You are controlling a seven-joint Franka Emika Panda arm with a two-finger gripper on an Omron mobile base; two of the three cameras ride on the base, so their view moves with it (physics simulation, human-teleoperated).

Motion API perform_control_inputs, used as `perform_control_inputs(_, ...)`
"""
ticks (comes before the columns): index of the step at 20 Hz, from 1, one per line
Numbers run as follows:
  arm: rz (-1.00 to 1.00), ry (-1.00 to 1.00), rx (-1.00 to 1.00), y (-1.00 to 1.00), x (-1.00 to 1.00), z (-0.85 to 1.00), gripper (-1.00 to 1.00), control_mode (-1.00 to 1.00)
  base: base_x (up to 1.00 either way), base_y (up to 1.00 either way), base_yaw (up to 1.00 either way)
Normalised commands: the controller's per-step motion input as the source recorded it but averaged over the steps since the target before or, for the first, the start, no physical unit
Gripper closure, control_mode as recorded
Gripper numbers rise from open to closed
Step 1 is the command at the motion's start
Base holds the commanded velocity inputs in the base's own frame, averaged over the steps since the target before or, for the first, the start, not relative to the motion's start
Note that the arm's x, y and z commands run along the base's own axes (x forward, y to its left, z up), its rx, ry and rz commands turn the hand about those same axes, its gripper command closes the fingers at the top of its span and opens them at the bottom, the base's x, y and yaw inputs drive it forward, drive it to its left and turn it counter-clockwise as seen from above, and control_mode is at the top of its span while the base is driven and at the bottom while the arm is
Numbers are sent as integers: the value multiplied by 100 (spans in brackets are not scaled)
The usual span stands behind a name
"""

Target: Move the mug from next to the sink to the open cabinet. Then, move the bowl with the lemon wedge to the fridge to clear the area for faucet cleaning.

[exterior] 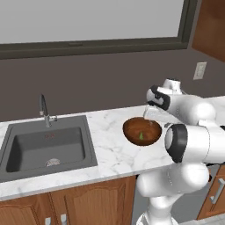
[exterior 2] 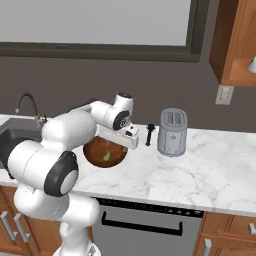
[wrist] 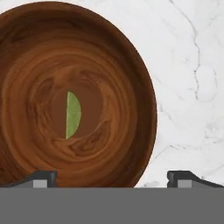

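Above the bowl your pincer hangs with jaws wide apart, gripping nothing. You see no mug beside the sink, so the first move looks done; one bowl with one lemon wedge sits on the counter, fridge trip pending.

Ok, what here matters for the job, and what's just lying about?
Job:
bowl
lemon wedge
sink
faucet
open gripper above the bowl's rim

Lying about:
toaster
small dark object beside it
wall outlet
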Motion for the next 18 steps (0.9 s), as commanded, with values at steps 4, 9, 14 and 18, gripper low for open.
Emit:
perform_control_inputs(4, -8, 12, 26, -22, -8, -26, -100, -100, 0, 0, 0)
perform_control_inputs(9, 0, 5, 3, 0, 0, -24, -100, -100, 0, 0, 0)
perform_control_inputs(14, 0, -22, -2, 3, 1, -26, -100, -100, 0, 0, 0)
perform_control_inputs(18, 0, -14, 0, 0, 3, -16, -100, -100, 0, 0, 0)
